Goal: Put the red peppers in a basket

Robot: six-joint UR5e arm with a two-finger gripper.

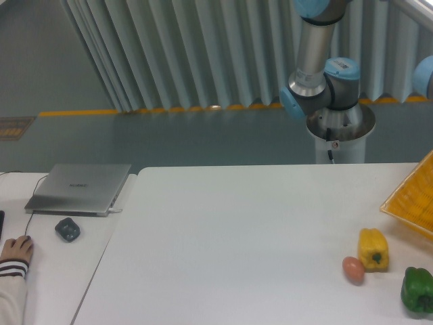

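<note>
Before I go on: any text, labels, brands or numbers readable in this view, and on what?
Nothing reads clearly.
Laptop: a small logo mark on the lid, too blurred to read.
Robot arm joint cap: a small dark label, too small to read.
Robot pedestal: a small red-and-white sticker, unreadable.
Floor sign at the far left: brownish plate, markings blurred.

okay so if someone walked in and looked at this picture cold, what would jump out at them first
Probably the robot arm with pale blue joints, rising at the upper right; its hand is out of view. Next, the bright things on the white table at the right: a yellow pepper, a green pepper, and the yellow-orange basket cut off by the right edge.
</note>
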